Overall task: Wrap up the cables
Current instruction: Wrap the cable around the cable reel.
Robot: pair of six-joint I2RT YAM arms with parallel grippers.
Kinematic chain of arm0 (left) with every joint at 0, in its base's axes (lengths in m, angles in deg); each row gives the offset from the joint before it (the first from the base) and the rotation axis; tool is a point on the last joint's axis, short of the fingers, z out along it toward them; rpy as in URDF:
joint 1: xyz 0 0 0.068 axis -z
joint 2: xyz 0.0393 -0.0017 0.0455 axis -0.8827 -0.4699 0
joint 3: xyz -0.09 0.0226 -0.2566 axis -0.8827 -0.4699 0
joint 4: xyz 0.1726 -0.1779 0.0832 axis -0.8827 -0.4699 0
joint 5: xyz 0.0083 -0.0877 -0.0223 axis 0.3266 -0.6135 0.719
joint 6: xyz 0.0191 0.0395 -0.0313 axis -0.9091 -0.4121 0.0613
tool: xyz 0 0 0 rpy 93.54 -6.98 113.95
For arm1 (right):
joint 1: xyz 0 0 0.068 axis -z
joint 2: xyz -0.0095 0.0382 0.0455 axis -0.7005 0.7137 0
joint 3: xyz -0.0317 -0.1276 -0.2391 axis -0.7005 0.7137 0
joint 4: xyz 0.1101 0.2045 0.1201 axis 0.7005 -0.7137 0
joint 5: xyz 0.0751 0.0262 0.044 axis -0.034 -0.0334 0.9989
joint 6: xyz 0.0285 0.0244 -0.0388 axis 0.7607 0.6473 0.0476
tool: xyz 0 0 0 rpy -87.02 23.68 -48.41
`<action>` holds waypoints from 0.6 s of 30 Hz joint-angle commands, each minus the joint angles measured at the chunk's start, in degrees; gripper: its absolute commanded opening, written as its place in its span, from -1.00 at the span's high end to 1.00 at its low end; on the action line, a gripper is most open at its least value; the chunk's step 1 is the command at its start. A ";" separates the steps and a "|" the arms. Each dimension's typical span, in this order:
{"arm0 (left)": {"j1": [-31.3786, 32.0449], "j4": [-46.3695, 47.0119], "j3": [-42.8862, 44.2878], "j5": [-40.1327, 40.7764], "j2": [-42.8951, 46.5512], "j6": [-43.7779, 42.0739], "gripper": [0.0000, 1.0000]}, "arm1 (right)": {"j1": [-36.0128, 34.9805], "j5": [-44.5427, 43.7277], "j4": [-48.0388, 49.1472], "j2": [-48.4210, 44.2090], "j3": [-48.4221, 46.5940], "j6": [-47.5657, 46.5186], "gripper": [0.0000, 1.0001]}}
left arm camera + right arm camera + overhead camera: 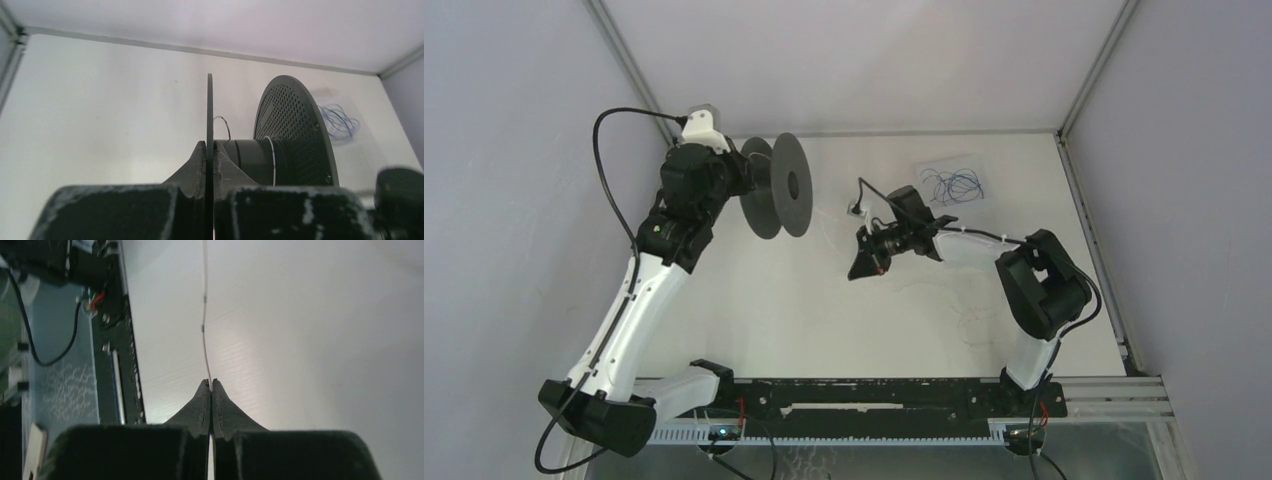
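Observation:
My left gripper (747, 183) (210, 148) holds the black spool (782, 186) up at the back left, its jaws shut on the spool's thin near flange (210, 105). One turn of the whitish cable (273, 159) lies round the spool's core. In the right wrist view my right gripper (211, 383) is shut on the thin whitish cable (204, 315), which runs straight away from the fingertips. From above, the right gripper (857, 270) hovers mid-table, right of the spool. Loose, faint loops of cable (969, 318) lie on the table beneath the right arm.
A tangle of thin blue wire (952, 185) (341, 122) lies at the back right on the white table (864, 330). Grey walls enclose the sides and back. The black rail (874, 398) with the arm bases runs along the near edge.

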 commanded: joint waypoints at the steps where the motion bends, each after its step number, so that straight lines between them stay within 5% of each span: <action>1: -0.71 5.19 5.97 10.03 -1.29 0.89 1.00 | -7.53 2.09 -15.31 -4.26 -4.36 -11.80 1.00; 10: -0.74 9.23 4.91 17.76 -5.31 -2.10 0.99 | -20.13 5.16 -42.18 -7.23 -16.23 -26.65 1.00; 18: 0.64 15.81 -2.23 19.94 -4.45 -8.48 1.00 | -19.85 3.38 -49.13 -13.94 -27.07 -27.24 1.00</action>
